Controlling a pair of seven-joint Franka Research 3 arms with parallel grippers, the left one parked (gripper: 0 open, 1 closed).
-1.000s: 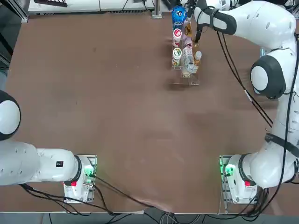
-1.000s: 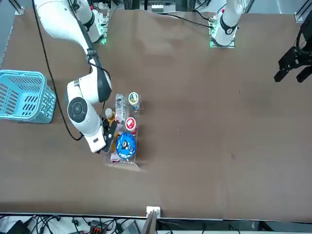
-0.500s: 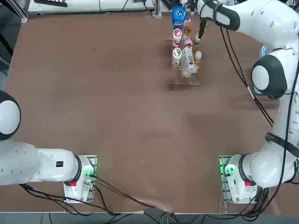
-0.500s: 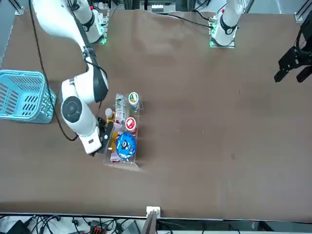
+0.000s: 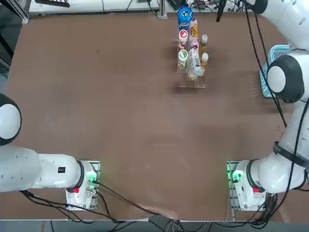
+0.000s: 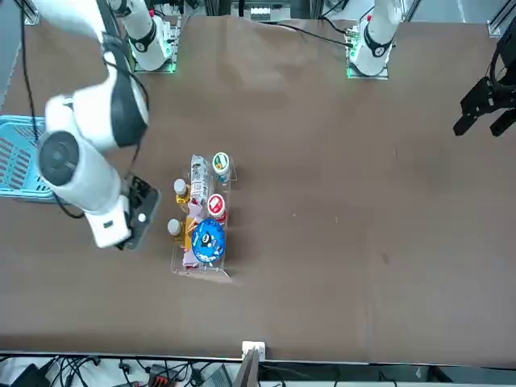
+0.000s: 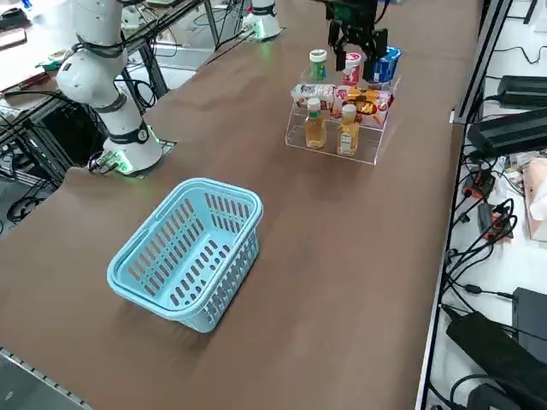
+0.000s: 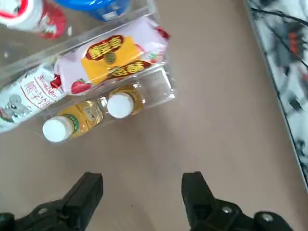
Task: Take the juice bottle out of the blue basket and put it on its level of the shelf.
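Observation:
The juice bottle stands upright on the lowest level of the clear shelf, beside a second matching bottle. My right gripper hangs raised beside the far end of the shelf. It is open, nothing is between its fingers, and it is clear of the bottles. The blue basket sits empty on the table to the robot's right of the shelf, partly hidden by my arm in the top and front views.
The shelf's upper levels hold a red-topped bottle, a green-topped bottle, a blue pack and pink snack packs. The table's far edge runs just behind the shelf, with cables and boxes beyond it.
My gripper has let go of the juice bottle on the shelf's low level, then lifted and drawn back from the shelf. The bottle stays standing there.

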